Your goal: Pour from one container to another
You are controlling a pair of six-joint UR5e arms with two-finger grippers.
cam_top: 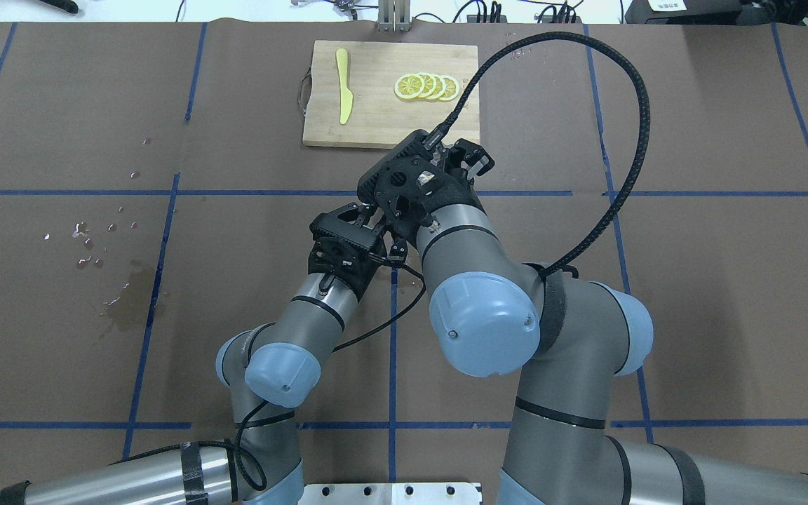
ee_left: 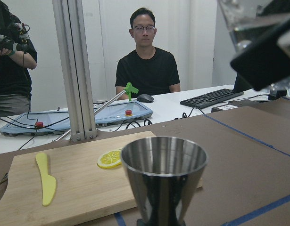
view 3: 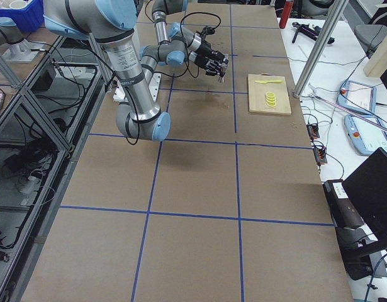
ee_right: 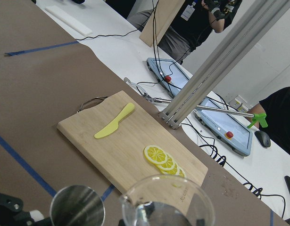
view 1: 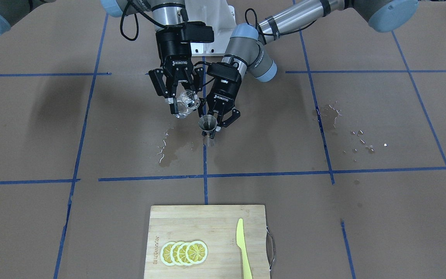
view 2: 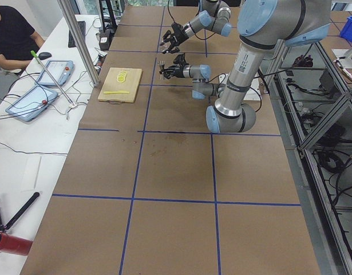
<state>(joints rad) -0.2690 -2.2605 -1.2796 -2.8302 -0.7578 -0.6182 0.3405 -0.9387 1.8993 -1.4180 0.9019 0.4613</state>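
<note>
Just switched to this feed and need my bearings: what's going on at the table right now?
The right gripper holds the glass tumbler, tipped toward the steel jigger, which the left gripper holds beside it, mouth up. Both are mid-table, near a wet patch on the paper. Whether liquid is flowing, I cannot tell. The cutting board with lemon slices and a yellow knife lies apart.
</note>
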